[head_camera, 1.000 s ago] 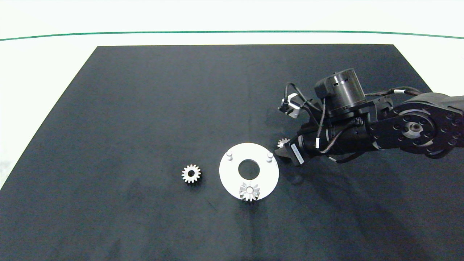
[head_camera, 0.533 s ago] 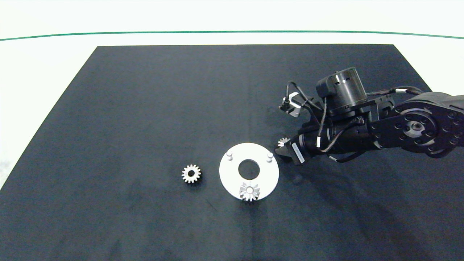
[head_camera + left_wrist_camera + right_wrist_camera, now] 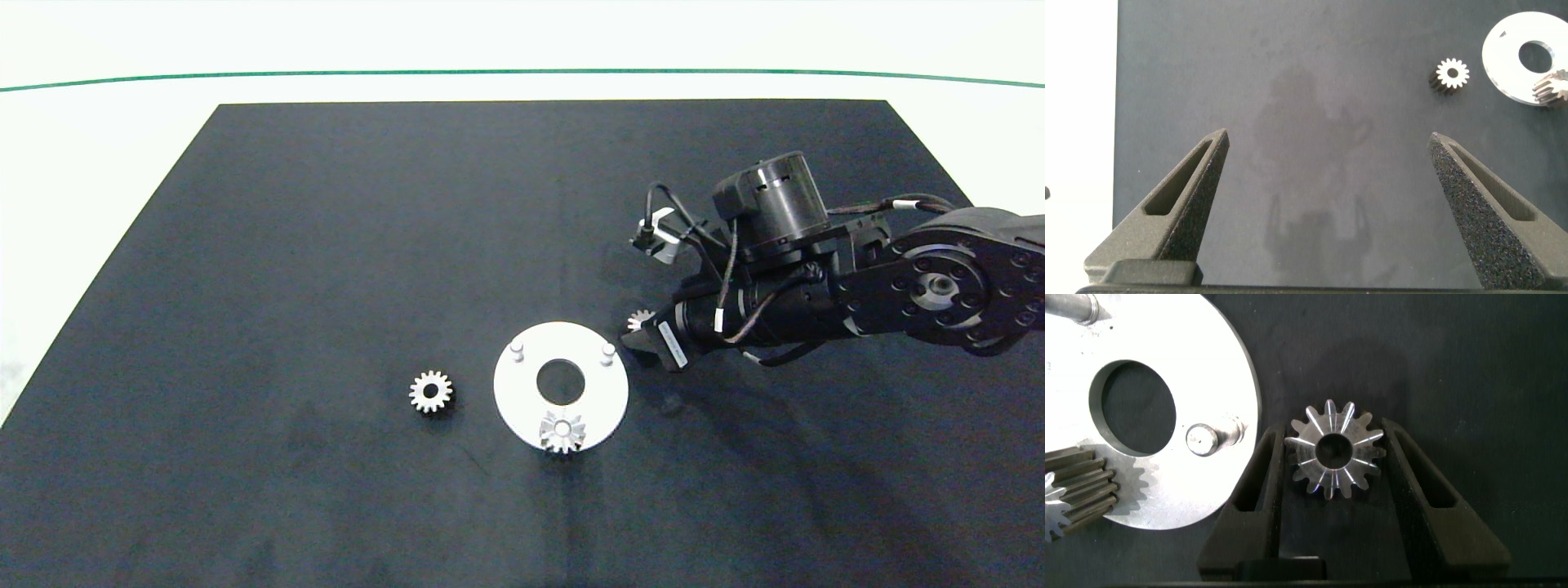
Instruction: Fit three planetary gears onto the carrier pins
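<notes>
The white disc (image 3: 514, 392) lies mid-mat with two bare carrier pins (image 3: 516, 352) (image 3: 607, 351) at its far side. One planetary gear (image 3: 562, 431) sits on the near pin. A second gear (image 3: 430, 392) lies loose on the mat left of the disc. My right gripper (image 3: 641, 336) is just right of the disc, shut on the third gear (image 3: 1333, 451), whose teeth touch both fingers (image 3: 1261, 474). That gear is beside a bare pin (image 3: 1204, 439), off the disc's rim (image 3: 1208, 351). My left gripper (image 3: 1328, 137) stands open over bare mat, out of the head view.
A black mat (image 3: 326, 245) covers the table; white tabletop and a green line (image 3: 522, 72) lie beyond it. The right arm (image 3: 898, 286) reaches in over the mat's right side.
The right arm has shifted slightly right and away from the disc, with the gear still between its fingers. The disc and the other two gears have not moved.
</notes>
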Controlling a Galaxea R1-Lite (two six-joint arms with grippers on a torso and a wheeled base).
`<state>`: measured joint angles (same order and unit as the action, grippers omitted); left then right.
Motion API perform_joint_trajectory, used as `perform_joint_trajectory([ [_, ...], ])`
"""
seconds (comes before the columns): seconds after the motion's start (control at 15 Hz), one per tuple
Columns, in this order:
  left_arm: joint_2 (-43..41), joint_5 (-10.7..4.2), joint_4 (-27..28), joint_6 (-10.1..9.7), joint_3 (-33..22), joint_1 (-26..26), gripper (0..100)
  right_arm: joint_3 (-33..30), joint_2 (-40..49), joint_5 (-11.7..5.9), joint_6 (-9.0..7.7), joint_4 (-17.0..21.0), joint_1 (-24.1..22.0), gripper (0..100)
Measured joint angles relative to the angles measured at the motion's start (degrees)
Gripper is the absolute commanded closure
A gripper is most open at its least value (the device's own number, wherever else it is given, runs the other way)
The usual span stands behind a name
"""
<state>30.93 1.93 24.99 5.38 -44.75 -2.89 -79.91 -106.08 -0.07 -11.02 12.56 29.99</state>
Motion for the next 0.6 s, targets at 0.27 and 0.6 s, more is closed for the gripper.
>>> perform_joint_trajectory([
  [0.27, 0.0, 0.00, 0.1, 0.05, -0.5, 0.0, 0, 0.4, 0.8, 0.10, 0.02, 0.1, 0.0, 100],
  [0.6, 0.0, -0.02, 0.1, 0.07, -0.9, -0.1, 0, 0.0, 1.7, 0.12, -0.05, 0.1, 0.1, 100],
])
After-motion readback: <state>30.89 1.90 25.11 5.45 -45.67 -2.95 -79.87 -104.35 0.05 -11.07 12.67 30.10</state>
